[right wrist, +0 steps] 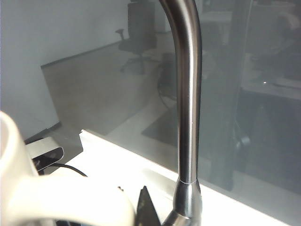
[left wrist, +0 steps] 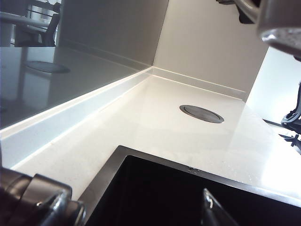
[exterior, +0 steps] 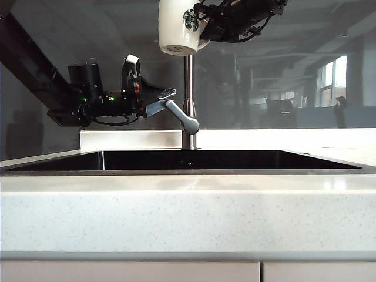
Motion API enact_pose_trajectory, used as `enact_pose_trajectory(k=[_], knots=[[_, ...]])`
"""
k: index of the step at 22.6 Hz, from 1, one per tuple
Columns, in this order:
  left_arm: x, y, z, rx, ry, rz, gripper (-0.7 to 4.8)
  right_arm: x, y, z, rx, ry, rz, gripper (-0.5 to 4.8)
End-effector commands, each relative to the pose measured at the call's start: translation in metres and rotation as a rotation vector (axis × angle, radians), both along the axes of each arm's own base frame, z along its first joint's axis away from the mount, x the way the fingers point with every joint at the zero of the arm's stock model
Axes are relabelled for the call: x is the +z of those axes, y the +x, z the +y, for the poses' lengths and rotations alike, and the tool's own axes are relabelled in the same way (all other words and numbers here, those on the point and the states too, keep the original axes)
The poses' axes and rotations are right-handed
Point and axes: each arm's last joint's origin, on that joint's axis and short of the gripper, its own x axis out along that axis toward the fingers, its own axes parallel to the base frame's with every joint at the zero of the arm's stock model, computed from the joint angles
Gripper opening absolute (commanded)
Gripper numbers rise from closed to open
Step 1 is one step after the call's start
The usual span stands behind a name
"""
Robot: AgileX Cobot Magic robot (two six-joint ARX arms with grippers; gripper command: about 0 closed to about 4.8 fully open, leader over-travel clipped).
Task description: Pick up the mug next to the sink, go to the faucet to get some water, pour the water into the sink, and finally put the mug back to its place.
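- Running across the front of the exterior view, the pale speckled desk has a straight edge, with the sink sunk just behind it; its dark walls and thin metal rim stretch almost from side to side, and the basin lies open.
- From the left wrist view, the sink corner meets bare stone that reaches to a low ledge and the wall corner; a round dark cap sits flat in that stretch, well apart from the basin.
- Behind the sink, the left gripper reaches in level from the left, its jaws spread wide on either side of the faucet lever, holding nothing firmly that I can tell.
- The faucet rises as a thin steel tube, curved at the top.
- High up at the spout, the right gripper has its jaws closed on the handle of the mug, which is white with a green round logo.
- No water shows.
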Motion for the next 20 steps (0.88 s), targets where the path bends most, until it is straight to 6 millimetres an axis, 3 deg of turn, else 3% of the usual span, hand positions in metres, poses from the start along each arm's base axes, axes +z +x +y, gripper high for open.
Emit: enact_pose_trajectory(k=[1,20], knots=[[0.0055,-0.0019,-0.0034,-0.005,-0.004,-0.036,3.62,0.0195,-0.0056,-0.0014,0.001,0.048,-0.085,-0.03],[0.0057,-0.0011,-0.0032,0.023,-0.016,-0.038,3.62,0.0195,-0.0056,-0.0014,0.002,0.048,-0.084,-0.03]])
